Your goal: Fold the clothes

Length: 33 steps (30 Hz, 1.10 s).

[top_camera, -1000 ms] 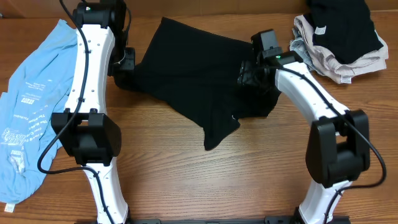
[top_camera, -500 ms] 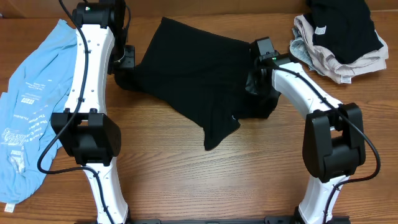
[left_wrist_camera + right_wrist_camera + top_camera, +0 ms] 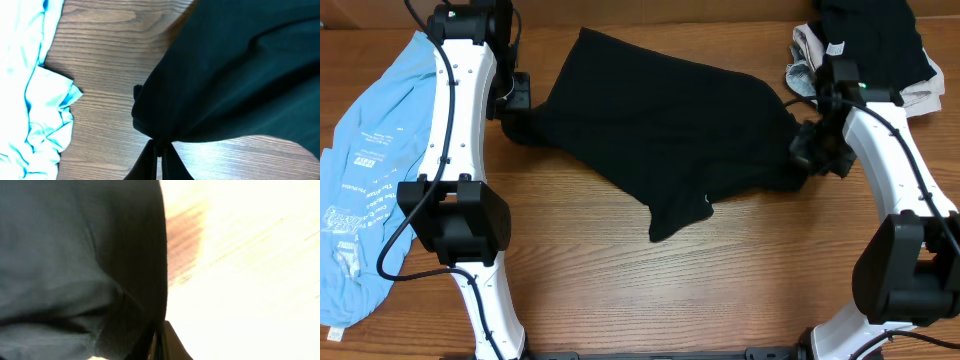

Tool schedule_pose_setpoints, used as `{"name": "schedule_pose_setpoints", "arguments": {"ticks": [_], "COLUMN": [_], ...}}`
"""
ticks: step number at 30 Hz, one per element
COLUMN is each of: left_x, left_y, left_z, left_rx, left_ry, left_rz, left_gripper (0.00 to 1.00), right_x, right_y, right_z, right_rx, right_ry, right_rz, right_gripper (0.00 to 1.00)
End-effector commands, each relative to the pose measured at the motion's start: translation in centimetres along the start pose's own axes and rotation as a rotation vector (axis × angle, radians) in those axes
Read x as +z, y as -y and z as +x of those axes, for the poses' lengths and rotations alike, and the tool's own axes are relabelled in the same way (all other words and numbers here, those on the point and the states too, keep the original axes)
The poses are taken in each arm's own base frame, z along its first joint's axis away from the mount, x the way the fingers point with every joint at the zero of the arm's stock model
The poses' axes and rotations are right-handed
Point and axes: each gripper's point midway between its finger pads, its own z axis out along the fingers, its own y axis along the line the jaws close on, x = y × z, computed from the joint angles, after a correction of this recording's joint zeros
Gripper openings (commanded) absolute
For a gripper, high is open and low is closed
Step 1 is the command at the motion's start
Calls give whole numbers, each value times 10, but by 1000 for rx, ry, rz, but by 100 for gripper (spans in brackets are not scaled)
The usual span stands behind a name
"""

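**Garment held taut between both arms**

Fabric is what both pairs of jaws are closed on. The black garment (image 3: 660, 130) lies on the table (image 3: 650, 300) with its long axis running side to side, and a gripper has pinched it at each end.

The left gripper (image 3: 159, 156) sits at the garment's left corner. Its fingers are clenched together, and the cloth gathers into a tight bunch right at their tips. The right gripper (image 3: 160, 342) is at the garment's right edge. Its fingers are also pressed together, and the dark hem runs straight down into them. That wrist view is washed out on the wood side, so the grip is a judgement from the fingers and the hem.

From overhead, the upper edge of the garment looks pulled fairly straight between the two holds. A loose flap trails from its middle toward the near side of the table, with a small white logo (image 3: 708, 198) just beside the flap's right edge.

Neither arm is nearer than the other, since each already has its own end. The coming move therefore seems to turn on the flap, which lies on the near side of the line between the jaws and would need lifting or smoothing before a clean fold.

A blue shirt (image 3: 370, 180) lies well left of the garment. A heap of other clothes (image 3: 880, 60) sits beyond the garment's far right corner.
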Motion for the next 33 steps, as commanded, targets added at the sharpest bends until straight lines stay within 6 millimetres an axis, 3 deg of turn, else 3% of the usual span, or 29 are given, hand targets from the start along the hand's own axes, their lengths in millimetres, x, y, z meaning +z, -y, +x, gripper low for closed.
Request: {"name": "schedule_pose_setpoints", "arguments": {"ticks": [1, 4, 8, 13, 16, 19, 25, 33], "left_x": [-4, -5, -5, -5, -5, -5, -5, -5], "left_y": [2, 6, 12, 12, 12, 12, 12, 12], "left_z": [-2, -2, -1, -7, -9, -10, -10, -10], "left_rx": [-14, -14, -14, -16, -17, -17, -17, -17], "left_ry": [14, 12, 11, 34, 43, 44, 43, 44], "left_rz": [31, 55, 85, 87, 88, 88, 88, 88], "left_gripper": [4, 4, 4, 4, 4, 4, 4, 4], "right_x": [21, 34, 30, -4, -24, -34, -13, 33], "right_y": [14, 26, 26, 8, -17, -53, -106, -136], "right_z": [21, 32, 29, 20, 30, 60, 111, 134], "right_rx": [11, 30, 13, -130, -255, -415, -558, -560], "right_ry": [-90, -133, -129, -75, -82, -151, -171, -88], "right_rz": [8, 31, 1, -107, -250, -415, -428, -388], "right_gripper": [7, 9, 11, 38, 66, 68, 68, 67]}}
